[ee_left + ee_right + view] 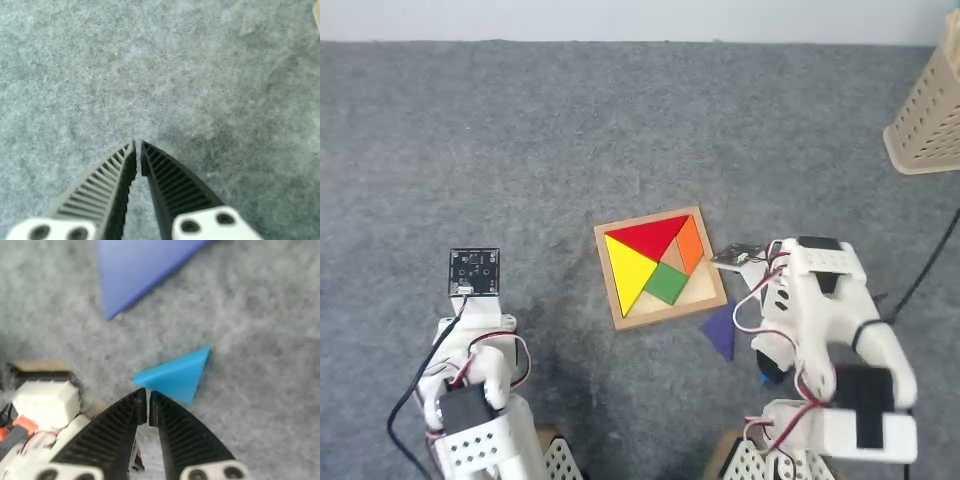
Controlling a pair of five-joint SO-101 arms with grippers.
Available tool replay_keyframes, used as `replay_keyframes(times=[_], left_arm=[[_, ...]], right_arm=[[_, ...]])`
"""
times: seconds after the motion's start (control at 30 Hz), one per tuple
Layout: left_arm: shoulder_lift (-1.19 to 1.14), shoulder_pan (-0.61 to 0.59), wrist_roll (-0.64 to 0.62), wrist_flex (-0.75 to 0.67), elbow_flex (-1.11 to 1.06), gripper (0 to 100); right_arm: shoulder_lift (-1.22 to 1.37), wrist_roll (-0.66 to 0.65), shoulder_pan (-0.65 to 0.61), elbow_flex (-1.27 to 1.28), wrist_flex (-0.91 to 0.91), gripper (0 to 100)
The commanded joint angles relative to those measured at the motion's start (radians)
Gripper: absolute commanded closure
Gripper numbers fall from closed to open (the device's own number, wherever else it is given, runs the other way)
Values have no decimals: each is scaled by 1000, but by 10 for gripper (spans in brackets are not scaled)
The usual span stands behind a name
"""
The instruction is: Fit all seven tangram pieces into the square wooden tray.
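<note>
The light blue triangle (175, 377) is tipped up on the grey surface (520, 150), outside the tray (705, 288) and toward the edge where the arms stand. The purple triangle (720, 330) lies loose near it. The right gripper (148, 392) hangs just beside one edge of the light blue triangle, its fingers closed on nothing. The left gripper (137, 145) is likewise closed over bare surface. The piece looks thin, stiff, light and smooth, so it would likely slide or pivot. A pinch across its broad middle seems safer than one at a point.
</note>
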State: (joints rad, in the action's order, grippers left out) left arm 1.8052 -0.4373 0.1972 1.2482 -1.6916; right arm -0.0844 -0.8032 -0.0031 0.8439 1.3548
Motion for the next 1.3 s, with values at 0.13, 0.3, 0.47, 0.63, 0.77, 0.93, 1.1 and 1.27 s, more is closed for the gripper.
replay_keyframes(times=[0.13,0.3,0.47,0.63,0.77,0.93,1.1,1.27], left_arm=[[14,-3,5,8,7,987],[14,-3,5,8,7,987],[14,-3,5,8,7,987],[14,-3,5,8,7,987],[14,-3,5,8,7,987],[14,-3,5,8,7,987],[14,-3,5,8,7,987],[14,-3,5,8,7,987]], right_arm=[[21,100,4,-26,-131,993],[21,180,-1,-150,-139,993],[21,282,-7,-279,-139,993],[8,457,-58,-350,-137,993],[-87,569,-113,-295,-139,993],[-308,598,-131,-52,-191,980],[-369,589,-114,54,-240,818],[-268,565,-114,51,-249,811]])
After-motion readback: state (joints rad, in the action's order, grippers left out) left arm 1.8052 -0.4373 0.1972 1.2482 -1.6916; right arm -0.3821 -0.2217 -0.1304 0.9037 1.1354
